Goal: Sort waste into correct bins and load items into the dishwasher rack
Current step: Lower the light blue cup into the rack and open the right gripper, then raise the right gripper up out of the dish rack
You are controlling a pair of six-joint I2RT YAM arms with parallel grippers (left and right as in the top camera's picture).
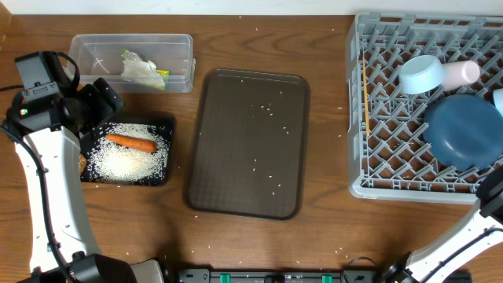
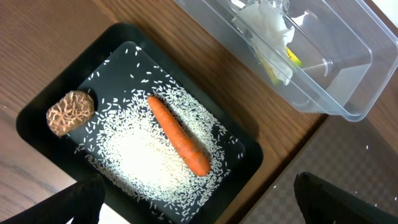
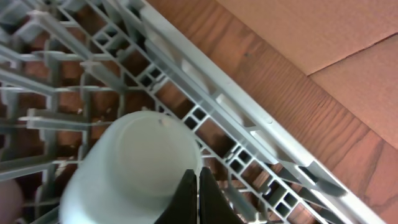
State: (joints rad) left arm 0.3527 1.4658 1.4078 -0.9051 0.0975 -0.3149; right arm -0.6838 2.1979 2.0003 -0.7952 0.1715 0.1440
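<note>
The shallow black tray (image 1: 163,126) (image 2: 43,106) holds an orange carrot (image 1: 130,142) (image 2: 179,135), a spread of white rice (image 1: 126,161) (image 2: 140,162) and a small brown lump (image 2: 70,112). Behind it, the clear tub (image 1: 86,47) (image 2: 348,81) contains a crumpled tissue (image 1: 140,67) (image 2: 267,25) and a yellow-green wrapper (image 2: 292,59). My left gripper (image 1: 106,101) (image 2: 205,211) hangs open above the tray's far left corner, empty. The grey rack (image 1: 357,118) (image 3: 249,124) carries a light-blue bowl (image 1: 420,73), a pale cup (image 1: 460,72), the dark-blue plate (image 1: 464,130) and chopsticks (image 1: 365,102). My right gripper (image 3: 198,196) is shut and empty, against an upturned pale cup (image 3: 137,162).
A large brown serving tray (image 1: 247,141) lies mid-table with scattered rice grains on it. Loose grains dot the wood around it. My right arm's lower link (image 1: 493,195) shows at the rack's near right corner. Cardboard (image 3: 323,31) lies beyond the rack.
</note>
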